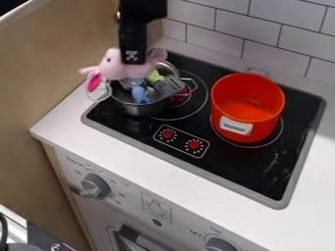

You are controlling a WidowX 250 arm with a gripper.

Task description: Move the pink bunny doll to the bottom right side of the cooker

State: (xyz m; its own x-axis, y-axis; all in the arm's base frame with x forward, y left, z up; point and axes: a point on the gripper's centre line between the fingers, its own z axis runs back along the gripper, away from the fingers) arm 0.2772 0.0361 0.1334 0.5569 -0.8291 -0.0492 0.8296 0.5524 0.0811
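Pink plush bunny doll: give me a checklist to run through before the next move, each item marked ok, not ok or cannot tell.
1. Black pincer at the doll: ok.
2. Doll gripped firmly: cannot tell.
3. Doll free of the silver metal pot: cannot tell; they overlap in view.
4. Doll at the black cooker's bottom right: not ok; it is at the upper left.
5. Orange-red pot with white handle upright: ok.
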